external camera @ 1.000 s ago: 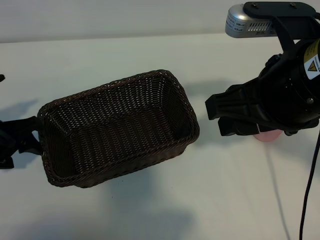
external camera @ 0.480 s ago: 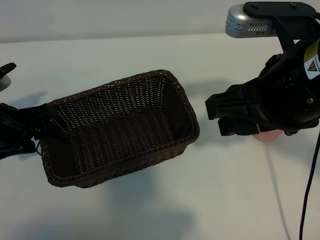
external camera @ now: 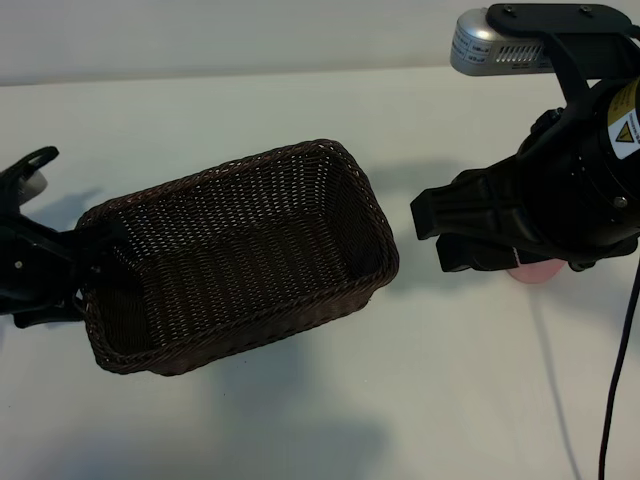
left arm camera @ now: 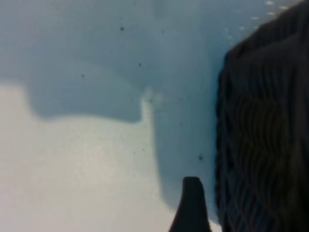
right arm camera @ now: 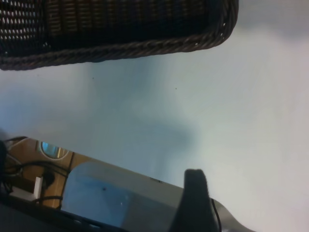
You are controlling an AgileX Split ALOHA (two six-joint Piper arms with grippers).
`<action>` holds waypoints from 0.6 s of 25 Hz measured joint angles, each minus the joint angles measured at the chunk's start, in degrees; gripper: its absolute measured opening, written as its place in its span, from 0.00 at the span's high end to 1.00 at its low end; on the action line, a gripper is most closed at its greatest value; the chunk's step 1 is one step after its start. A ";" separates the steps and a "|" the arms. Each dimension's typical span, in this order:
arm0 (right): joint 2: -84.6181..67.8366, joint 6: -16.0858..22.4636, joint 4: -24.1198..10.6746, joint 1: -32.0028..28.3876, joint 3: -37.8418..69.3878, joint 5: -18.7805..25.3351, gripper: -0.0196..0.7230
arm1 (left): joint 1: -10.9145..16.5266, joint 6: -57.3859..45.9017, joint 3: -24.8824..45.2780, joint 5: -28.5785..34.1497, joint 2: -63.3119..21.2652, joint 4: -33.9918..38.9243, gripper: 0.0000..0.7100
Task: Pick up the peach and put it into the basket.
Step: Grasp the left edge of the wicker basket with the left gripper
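Exterior view: dark brown wicker basket (external camera: 240,255), rectangular with rounded corners, sloping woven walls, thick braided rim, nothing inside, on a smooth white table (external camera: 300,420). Left gripper (external camera: 88,262) just at the basket's left end, black, matte, one finger seeming to reach over the rim; jaws standing wide, nothing held. Right gripper (external camera: 445,235) to the right of the basket, apart from it, bulky black plastic body, jaws wide, holding nothing. Peach (external camera: 533,272) further right of the basket, only a pale-pink rounded edge showing under the right arm, resting on the table.

Left wrist view: basket wall (left arm camera: 263,140), dark ribbed weave, close beside one black fingertip (left arm camera: 191,205); table pale and smooth with soft shadows.

Right wrist view: braided basket rim (right arm camera: 120,48) well apart from one dark rounded fingertip (right arm camera: 194,200); bare table between them. Peach not visible here.
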 joint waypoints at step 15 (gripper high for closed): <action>0.00 0.00 0.00 0.00 0.00 0.00 0.24 | 0.00 1.84 -0.05 -2.02 4.16 -2.54 0.31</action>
